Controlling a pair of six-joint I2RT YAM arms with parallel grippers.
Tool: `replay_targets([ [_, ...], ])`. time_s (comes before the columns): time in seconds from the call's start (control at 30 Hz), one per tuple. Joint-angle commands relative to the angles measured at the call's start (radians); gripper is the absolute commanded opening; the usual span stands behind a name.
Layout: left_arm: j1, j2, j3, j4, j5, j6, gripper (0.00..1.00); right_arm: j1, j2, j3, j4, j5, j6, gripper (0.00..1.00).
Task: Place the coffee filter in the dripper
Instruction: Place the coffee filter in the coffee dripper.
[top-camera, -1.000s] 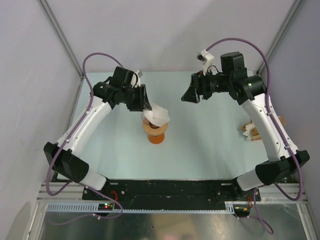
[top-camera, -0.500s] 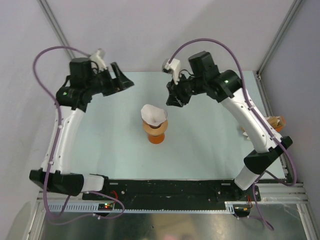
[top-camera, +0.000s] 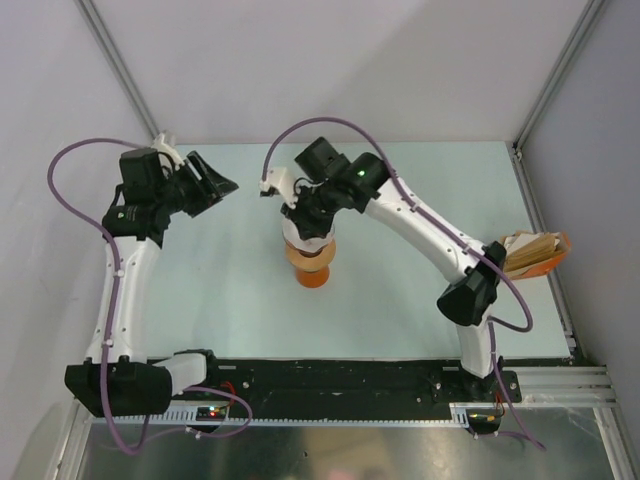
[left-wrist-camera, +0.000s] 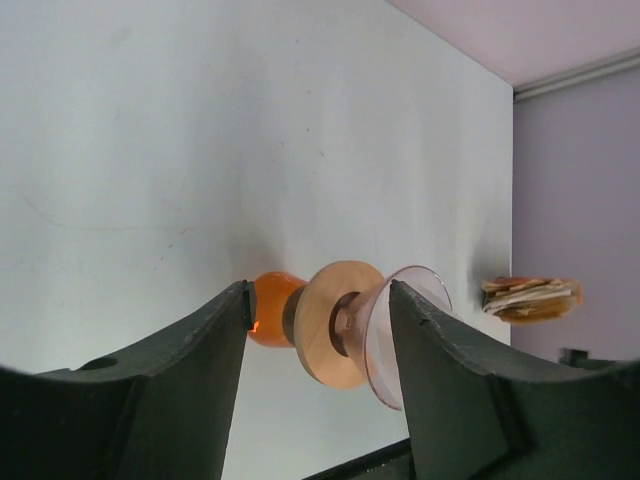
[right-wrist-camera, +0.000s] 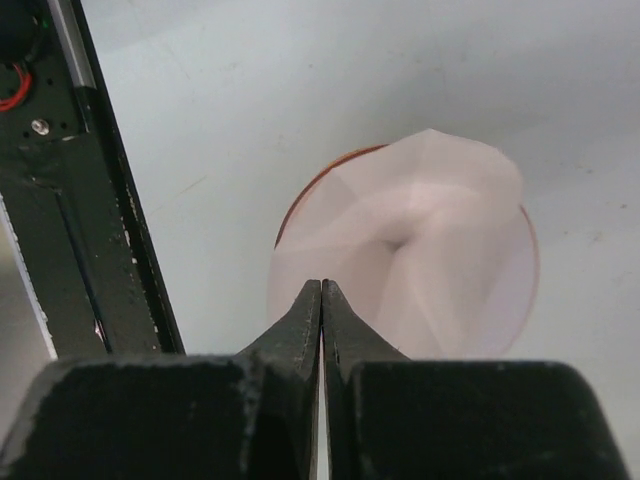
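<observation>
Coffee filter (right-wrist-camera: 430, 230) seated in dripper (top-camera: 312, 265); right jaws closed, left jaws apart.
The filter, a thin white creased paper cone, lies inside the dripper's clear funnel. The funnel stands upright on a tan ring and a glossy orange base, mid-way across the pale matt surface (top-camera: 420, 300). The right jaws sit over the filter's edge, tips pressed flat together, gripping nothing. The left jaws stand partly spread and empty, well to the dripper's left. A tan-and-white stack of paper fans (top-camera: 530, 250) lies at the right edge.

White coffee filter (right-wrist-camera: 420, 240) seated inside upright clear dripper (left-wrist-camera: 345, 330), orange base.
</observation>
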Motion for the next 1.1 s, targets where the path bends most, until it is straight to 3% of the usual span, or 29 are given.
replay_targets([
  [0.0,0.056,-0.06,-0.003,0.054,0.034,-0.031,0.62,0.024,0.043,0.032,-0.013,0.085,-0.017,0.0],
  [0.7,0.11,-0.131,-0.046,0.055,0.031,-0.037,0.61,0.027,0.122,-0.194,0.161,0.248,-0.01,0.01],
  [0.93,0.112,-0.14,-0.055,0.054,0.029,-0.031,0.61,0.028,0.118,-0.201,0.175,0.219,-0.001,0.23],
  [1.07,0.112,-0.138,-0.053,0.055,0.029,-0.027,0.61,0.031,0.119,-0.206,0.178,0.22,0.001,0.25],
])
